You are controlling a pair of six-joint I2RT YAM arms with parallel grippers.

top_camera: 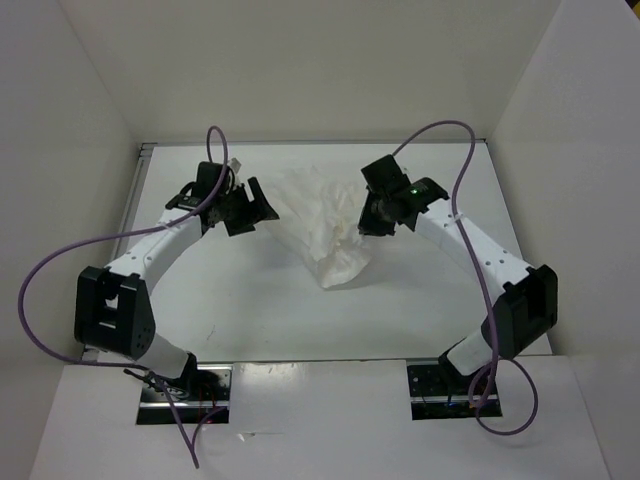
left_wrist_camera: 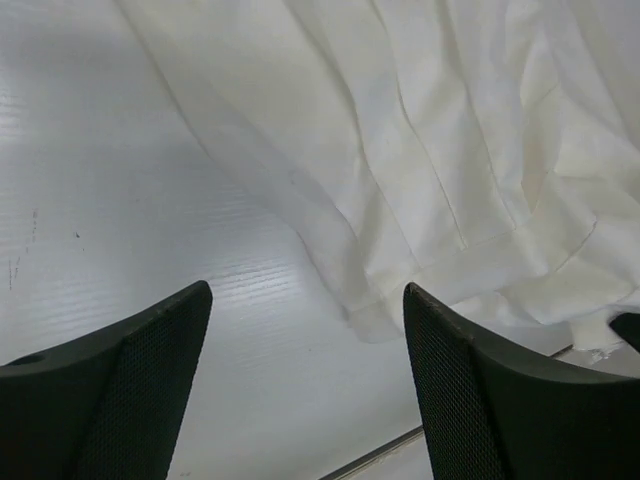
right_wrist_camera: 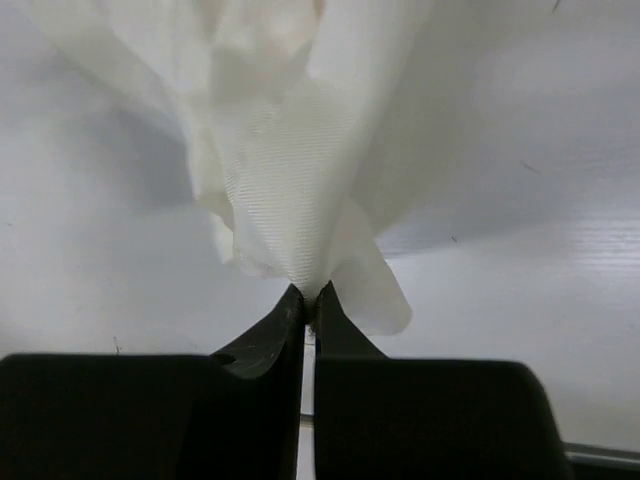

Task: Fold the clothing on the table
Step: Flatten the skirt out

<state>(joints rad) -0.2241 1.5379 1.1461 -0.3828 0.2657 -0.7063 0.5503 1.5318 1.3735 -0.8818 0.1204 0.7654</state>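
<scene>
The clothing point(top_camera: 318, 215), a thin white crinkled fabric, lies bunched on the table point(top_camera: 260, 300) between my two arms. My right gripper point(right_wrist_camera: 310, 296) is shut on a fold of the clothing point(right_wrist_camera: 290, 190), which fans out above its fingertips. In the top view the right gripper point(top_camera: 372, 215) sits at the cloth's right edge. My left gripper point(left_wrist_camera: 305, 300) is open over bare table, its fingers point(left_wrist_camera: 480, 390) just short of a hemmed corner of the clothing point(left_wrist_camera: 420, 150). From above, the left gripper point(top_camera: 255, 208) stands at the cloth's left edge.
Upright white walls point(top_camera: 60, 150) enclose the table on the left, back and right. The table's far edge seam point(left_wrist_camera: 380, 455) runs well beyond the left gripper. Purple cables point(top_camera: 60, 260) loop off both arms.
</scene>
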